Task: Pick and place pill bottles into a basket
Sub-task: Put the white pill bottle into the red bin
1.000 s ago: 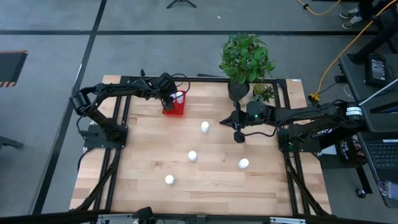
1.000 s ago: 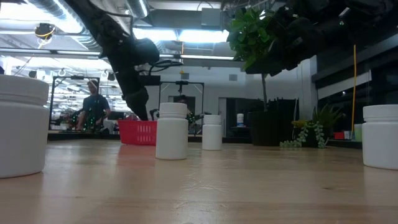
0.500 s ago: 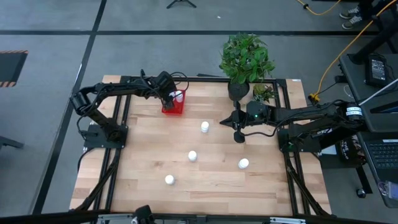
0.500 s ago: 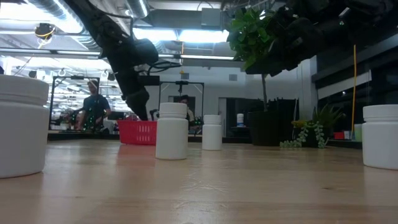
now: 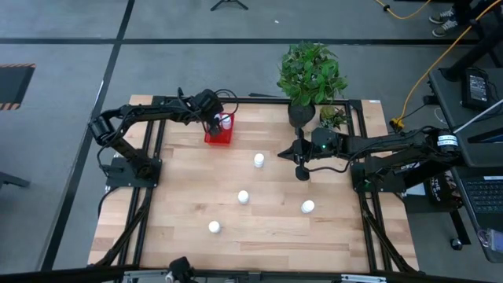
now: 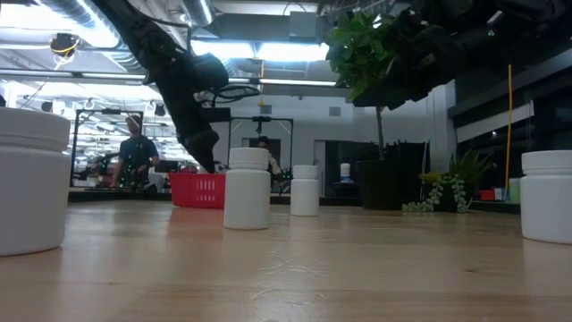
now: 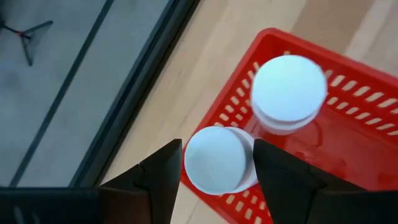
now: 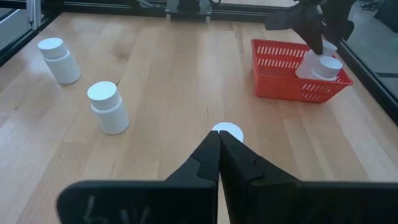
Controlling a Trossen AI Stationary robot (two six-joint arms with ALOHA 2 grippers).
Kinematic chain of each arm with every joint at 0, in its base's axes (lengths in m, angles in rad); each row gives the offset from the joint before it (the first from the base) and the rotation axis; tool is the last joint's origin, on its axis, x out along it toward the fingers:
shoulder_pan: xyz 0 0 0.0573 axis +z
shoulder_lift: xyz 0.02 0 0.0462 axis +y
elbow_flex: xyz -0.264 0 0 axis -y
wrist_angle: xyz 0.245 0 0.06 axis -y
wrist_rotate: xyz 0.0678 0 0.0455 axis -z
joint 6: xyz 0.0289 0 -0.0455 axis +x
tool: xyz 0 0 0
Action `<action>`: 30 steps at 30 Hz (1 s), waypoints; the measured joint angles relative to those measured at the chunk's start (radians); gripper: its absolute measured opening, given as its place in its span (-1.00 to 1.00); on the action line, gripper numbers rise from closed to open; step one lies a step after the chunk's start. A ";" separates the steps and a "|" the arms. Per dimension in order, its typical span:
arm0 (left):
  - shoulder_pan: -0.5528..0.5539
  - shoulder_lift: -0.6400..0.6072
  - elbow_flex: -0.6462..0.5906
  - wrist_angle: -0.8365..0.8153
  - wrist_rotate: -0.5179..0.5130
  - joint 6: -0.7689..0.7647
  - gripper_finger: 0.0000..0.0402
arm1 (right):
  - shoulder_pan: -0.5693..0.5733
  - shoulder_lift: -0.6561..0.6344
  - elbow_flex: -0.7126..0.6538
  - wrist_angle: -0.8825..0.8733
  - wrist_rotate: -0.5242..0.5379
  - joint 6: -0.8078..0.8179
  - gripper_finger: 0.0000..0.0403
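Observation:
The red basket stands near the table's far left and holds two white pill bottles, both upright. My left gripper points down over the basket. It is open, with one finger on each side of the cap of the nearer bottle, and a thin gap shows beside one finger. Several more bottles stand upright on the wood, such as two near the middle. My right gripper is shut and empty, right of the middle; its shut fingertips also show in the right wrist view.
A dark pot with a green plant stands at the far edge beside my right arm. Two more bottles stand near the table's near edge. Bare wood lies between the bottles. A person shows in the room beyond.
My left gripper has shifted slightly toward the table's far edge over the basket. The bottles on the table have stayed where they were.

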 joint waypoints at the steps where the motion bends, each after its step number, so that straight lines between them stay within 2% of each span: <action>1: 0.000 0.000 0.000 0.000 -0.006 0.001 -0.04 | 0.000 0.000 0.000 0.000 0.000 0.000 -0.95; 18: -0.003 0.000 0.000 0.019 0.007 0.002 -0.03 | 0.000 0.000 0.000 0.000 0.000 0.000 -0.95; 23: -0.003 0.000 0.000 0.068 0.080 -0.001 -0.03 | 0.000 0.000 0.000 0.000 0.000 0.000 -0.95; 30: -0.003 -0.001 0.000 0.097 0.075 0.002 -0.03 | 0.000 0.000 0.000 0.000 0.000 0.000 -0.95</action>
